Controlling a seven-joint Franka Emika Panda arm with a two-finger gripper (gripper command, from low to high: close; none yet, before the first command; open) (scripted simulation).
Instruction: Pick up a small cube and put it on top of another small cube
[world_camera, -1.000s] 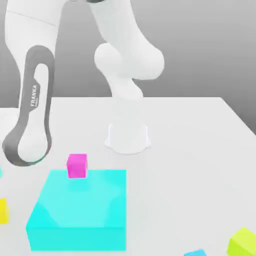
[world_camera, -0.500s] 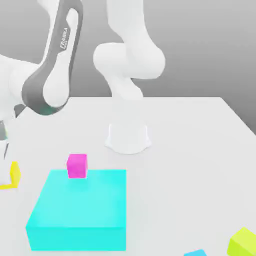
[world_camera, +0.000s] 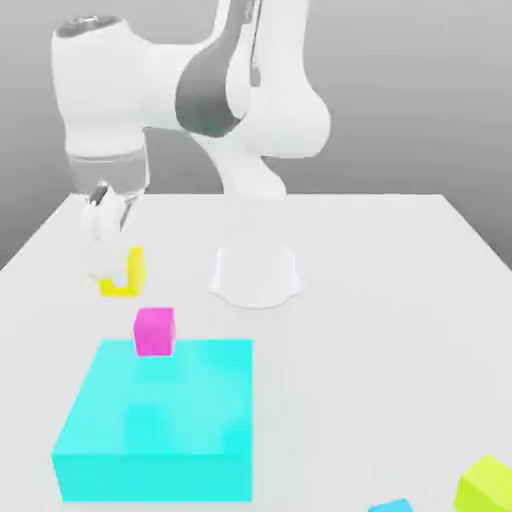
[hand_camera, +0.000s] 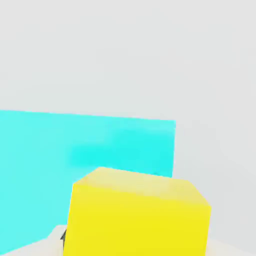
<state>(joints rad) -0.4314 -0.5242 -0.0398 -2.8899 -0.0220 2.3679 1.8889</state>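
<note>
In the exterior view my gripper (world_camera: 110, 266) hangs above the table to the exterior view's left, shut on the small yellow cube (world_camera: 131, 272), which is lifted off the surface. The white fingers (world_camera: 100, 248) cover part of the cube. A small magenta cube (world_camera: 154, 331) sits just below it in the picture, at the far edge of the big cyan block (world_camera: 155, 420). Whether it rests on the block or behind it I cannot tell. In the hand view the yellow cube (hand_camera: 137, 217) is very close, with the cyan block (hand_camera: 75, 150) beyond it.
The arm's round white base (world_camera: 255, 275) stands mid-table beside the gripper. A lime cube (world_camera: 485, 485) and a small cyan piece (world_camera: 390, 507) lie at the near edge on the exterior view's right. The table (world_camera: 400, 330) is bare white on that side.
The arm has swung from the exterior view's left edge toward the middle. The yellow cube has risen and travelled with the gripper to above the magenta cube's far side.
</note>
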